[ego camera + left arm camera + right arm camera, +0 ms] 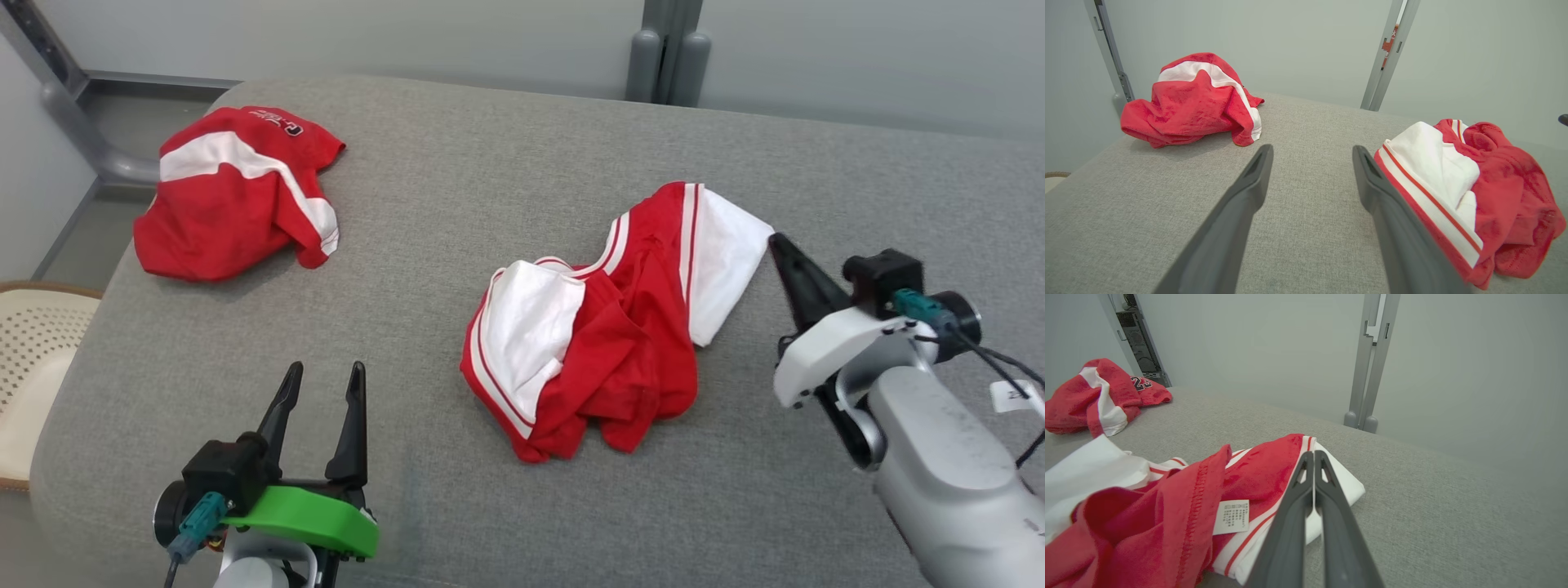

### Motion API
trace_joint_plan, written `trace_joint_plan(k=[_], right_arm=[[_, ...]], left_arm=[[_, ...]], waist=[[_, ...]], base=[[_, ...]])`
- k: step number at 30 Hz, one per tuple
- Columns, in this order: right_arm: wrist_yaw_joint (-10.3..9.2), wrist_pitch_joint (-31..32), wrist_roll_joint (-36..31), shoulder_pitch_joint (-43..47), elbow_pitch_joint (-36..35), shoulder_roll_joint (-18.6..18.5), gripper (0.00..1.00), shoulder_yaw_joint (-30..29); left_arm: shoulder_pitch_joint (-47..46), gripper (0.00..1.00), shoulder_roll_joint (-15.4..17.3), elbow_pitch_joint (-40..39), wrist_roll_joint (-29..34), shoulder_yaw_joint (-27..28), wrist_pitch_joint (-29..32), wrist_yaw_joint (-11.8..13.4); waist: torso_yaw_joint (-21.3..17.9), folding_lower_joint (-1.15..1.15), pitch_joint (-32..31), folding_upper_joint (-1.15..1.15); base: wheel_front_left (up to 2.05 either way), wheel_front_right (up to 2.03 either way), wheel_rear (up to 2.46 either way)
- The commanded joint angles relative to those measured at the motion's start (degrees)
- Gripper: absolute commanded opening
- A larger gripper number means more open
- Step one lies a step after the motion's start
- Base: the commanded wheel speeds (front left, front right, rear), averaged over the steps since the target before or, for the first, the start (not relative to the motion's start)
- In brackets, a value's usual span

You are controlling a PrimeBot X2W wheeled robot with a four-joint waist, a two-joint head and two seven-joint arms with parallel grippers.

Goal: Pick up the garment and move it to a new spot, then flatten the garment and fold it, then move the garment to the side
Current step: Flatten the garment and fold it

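Red-and-white garment (620, 343) (1494, 196) (1147, 514) crumpled in a heap between the two sets of jaws, on the grey padded surface (490, 163). Corner of its white side panel right at the tips of the right gripper (777, 243) (1314, 454); touching or just short, cannot tell. Right jaws clenched, fingers pressed flat together; whether any cloth is caught between them, cannot tell. In right wrist view, tips over the white panel's edge, white care label (1231, 516) on red cloth just left of the fingers. Left gripper (325, 369) (1312, 150) released, jaws spread wide, bare grey surface between them; apart from the garment in head view, striped white hem just off its right-hand finger in left wrist view. Second red-and-white garment (229, 204) (1192, 102) (1094, 396) bunched well beyond the left jaws, up and to their left, near the far left corner of the surface, well apart from the first. Pale perforated seat (33, 343) off the surface edge, left of the left jaws. Grey upright post (668, 49) behind the far edge, beyond both sets of jaws.
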Motion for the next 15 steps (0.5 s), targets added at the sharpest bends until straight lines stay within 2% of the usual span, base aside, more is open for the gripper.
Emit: trace_joint_plan(k=[1,7,9,10,11,15], right_arm=[[-0.03,-0.1,-0.5,1.0,-1.4,-1.3,0.0,-1.6],[-0.03,-0.2,0.9,4.6,-5.3,-3.7,0.0,-4.9],[-0.03,-0.2,0.9,5.8,-6.5,-3.4,0.01,-5.6],[-0.03,-0.2,0.6,6.3,-6.9,-3.1,0.43,-5.8],[-0.02,-0.2,0.3,6.9,-7.4,-2.7,1.0,-6.0],[-0.03,-0.2,0.1,8.3,-9.5,-1.7,1.0,-7.3]], left_arm=[[0.4,1.0,-0.1,-0.2,0.3,0.0,0.0,-0.2],[0.5,1.0,-0.2,-0.1,0.4,0.3,0.0,-0.2],[0.5,1.0,-0.2,-0.2,0.4,0.3,0.0,-0.2],[0.5,1.0,-0.2,-0.2,0.4,0.3,0.0,-0.2],[0.5,1.0,-0.2,-0.3,0.5,0.3,0.0,-0.2],[0.6,1.0,0.3,-0.4,0.8,0.6,0.0,-0.2]], waist=[[-1.8,0.0,-0.6,0.0],[-3.6,0.0,-0.9,0.0],[-3.8,0.0,-0.9,0.0],[-3.9,0.0,-0.9,0.0],[-4.0,0.0,-0.9,0.0],[-4.2,0.0,-1.1,0.0]], base=[[0.0,0.0,0.0],[0.0,0.0,0.0],[0.0,0.0,0.0],[0.0,0.0,0.0],[0.0,0.0,0.0],[0.0,0.0,0.0]])
